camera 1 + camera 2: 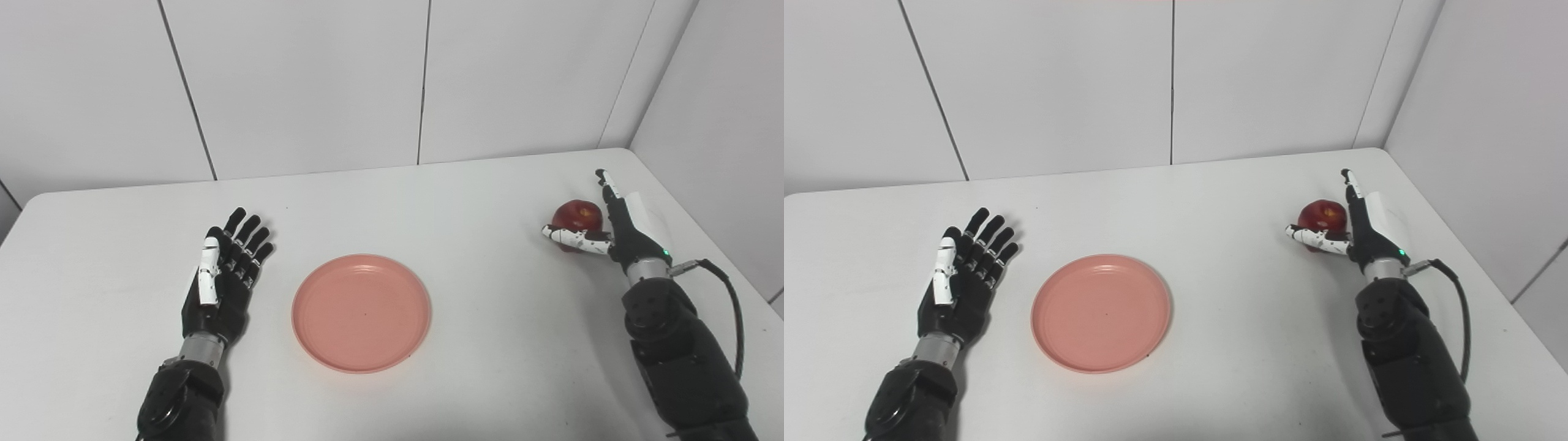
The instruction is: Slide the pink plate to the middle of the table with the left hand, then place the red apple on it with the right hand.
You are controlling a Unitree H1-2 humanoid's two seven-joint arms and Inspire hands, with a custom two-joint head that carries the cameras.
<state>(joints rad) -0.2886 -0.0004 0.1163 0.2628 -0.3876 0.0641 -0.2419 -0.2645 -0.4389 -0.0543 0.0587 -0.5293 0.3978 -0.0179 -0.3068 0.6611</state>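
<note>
white table (465, 202), bare around centre. pink plate (361, 313) flat, mid-table, empty. left hand (223, 278) beside plate, apart from it, fingers spread, holding nothing. right hand (612, 229) touching red apple (576, 215) near right edge, thumb in front; grasp unclear.

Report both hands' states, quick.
Left hand: open, holding nothing, beside the pink plate.
Right hand: open, around the red apple, not yet closed.
</note>
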